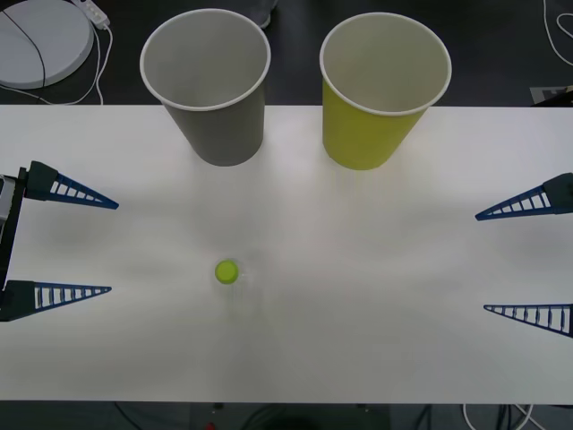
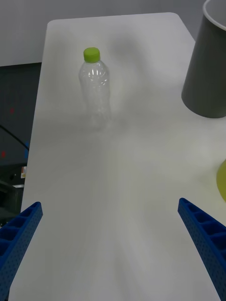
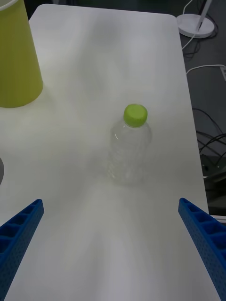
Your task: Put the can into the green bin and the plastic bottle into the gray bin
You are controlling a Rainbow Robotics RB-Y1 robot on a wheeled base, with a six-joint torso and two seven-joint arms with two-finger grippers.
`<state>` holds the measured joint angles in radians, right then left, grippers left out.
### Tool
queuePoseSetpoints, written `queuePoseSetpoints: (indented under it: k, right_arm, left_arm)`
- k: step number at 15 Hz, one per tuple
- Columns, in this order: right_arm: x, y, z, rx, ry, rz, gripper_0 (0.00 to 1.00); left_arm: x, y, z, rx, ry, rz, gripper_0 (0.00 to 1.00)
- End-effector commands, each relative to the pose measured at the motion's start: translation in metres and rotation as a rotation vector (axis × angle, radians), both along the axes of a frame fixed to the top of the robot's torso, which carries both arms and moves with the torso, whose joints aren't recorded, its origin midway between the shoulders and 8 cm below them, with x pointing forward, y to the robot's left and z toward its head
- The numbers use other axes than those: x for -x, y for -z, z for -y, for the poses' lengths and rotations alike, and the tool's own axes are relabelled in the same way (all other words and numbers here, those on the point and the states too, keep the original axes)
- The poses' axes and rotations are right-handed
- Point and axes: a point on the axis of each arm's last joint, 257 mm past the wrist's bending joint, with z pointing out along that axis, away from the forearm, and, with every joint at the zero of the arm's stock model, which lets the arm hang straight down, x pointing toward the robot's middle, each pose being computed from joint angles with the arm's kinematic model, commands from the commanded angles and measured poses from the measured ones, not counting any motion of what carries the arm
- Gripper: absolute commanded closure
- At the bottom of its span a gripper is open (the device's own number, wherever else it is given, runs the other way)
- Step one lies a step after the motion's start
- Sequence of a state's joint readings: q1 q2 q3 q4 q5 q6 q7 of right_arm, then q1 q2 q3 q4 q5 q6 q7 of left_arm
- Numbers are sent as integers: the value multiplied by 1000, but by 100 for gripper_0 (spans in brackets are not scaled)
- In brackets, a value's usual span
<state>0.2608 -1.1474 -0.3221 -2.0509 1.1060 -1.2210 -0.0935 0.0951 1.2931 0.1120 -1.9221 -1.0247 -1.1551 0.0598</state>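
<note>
My table (image 1: 358, 296) is white, with rounded corners, and stands on a dark floor (image 1: 501, 54). Beyond its far left corner a white round base (image 1: 54, 36) lies on the floor, with a black cable (image 1: 38, 54) running across its top. A white cable (image 1: 98, 67) curves along the floor beside that base, and a white power strip (image 1: 92, 11) lies just beyond it. Another white cable (image 1: 557, 22) loops at my far right, and one more (image 1: 492, 417) shows under the near right edge.
</note>
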Motion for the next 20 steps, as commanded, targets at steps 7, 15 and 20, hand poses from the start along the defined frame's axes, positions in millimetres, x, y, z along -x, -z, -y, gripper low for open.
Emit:
queuePoseSetpoints:
  k: [7, 15, 20]
  right_arm:
    - [0, 0, 0, 0, 0, 0, 0]
    - [0, 0, 0, 0, 0, 0, 0]
    - [0, 0, 0, 0, 0, 0, 0]
  left_arm:
    - [6, 10, 1, 21, -1, -28, 0]
    - [9, 24, -14, 19, 18, -10, 0]
    - [13, 44, -18, 114, -13, -61, 0]
